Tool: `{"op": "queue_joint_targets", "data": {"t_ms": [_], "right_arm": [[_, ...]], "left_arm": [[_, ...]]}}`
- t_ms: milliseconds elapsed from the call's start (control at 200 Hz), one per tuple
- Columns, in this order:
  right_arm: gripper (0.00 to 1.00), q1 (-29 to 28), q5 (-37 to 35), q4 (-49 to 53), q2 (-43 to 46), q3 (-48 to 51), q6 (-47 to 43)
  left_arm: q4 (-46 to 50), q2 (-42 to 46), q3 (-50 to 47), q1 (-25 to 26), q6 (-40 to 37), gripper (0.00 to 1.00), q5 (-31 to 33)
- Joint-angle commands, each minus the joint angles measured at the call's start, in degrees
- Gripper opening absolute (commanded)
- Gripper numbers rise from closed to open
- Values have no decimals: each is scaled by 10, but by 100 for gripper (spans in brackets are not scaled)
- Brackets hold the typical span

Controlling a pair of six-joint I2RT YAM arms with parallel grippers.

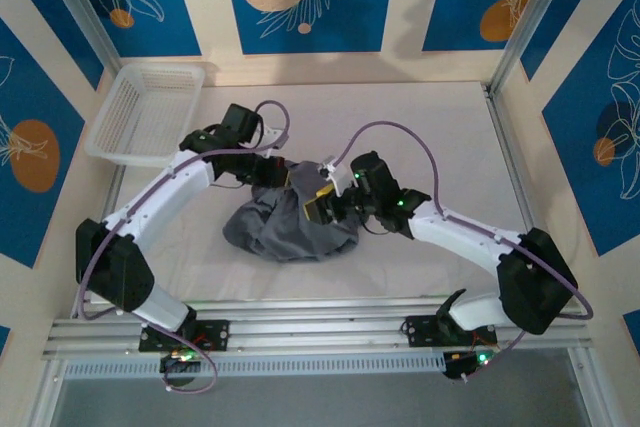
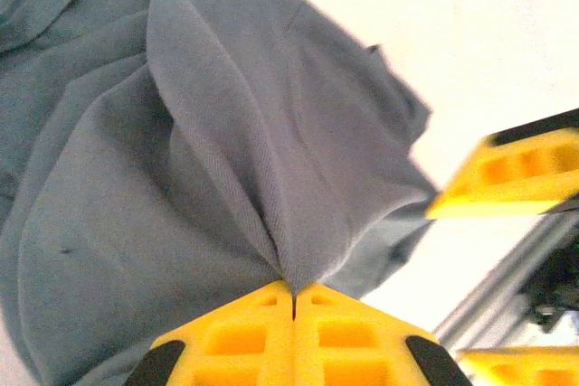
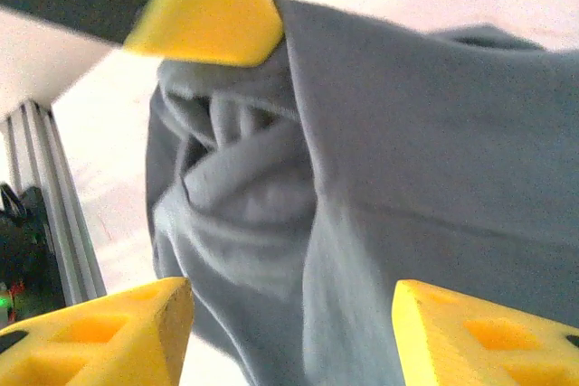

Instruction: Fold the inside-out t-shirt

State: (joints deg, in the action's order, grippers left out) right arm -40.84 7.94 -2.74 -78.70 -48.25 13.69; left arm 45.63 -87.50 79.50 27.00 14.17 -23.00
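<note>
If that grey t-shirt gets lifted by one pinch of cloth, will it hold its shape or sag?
It would probably sag: the t-shirt lies in a crumpled heap, and where the left gripper pinches it the cloth tents into a soft ridge. It likely weighs little, since its thin folds drape loosely.

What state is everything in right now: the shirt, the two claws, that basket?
grey t-shirt: crumpled in a heap, not yet folded.
left gripper: shut, pinching a ridge of the cloth.
right gripper: open, cloth showing between its spread fingers.
white basket: upright, open side up, set apart from the heap.
</note>
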Motion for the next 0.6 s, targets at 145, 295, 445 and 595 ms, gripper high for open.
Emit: {"op": "queue_joint_targets", "data": {"t_ms": [145,295,445,595], "right_arm": [[66,-10,-3,-176,-94,-24,157],[65,-7,47,-159,-131,-55,168],[0,4,72,-124,-116,-55,125],[0,68,235,-224,-22,26,151]], "left_arm": [[-35,-2,41,-10,125,0,-66],[-44,-9,67,-15,178,0,-70],[-12,-10,107,-65,180,0,-51],[42,-17,97,-126,70,1,80]]}}
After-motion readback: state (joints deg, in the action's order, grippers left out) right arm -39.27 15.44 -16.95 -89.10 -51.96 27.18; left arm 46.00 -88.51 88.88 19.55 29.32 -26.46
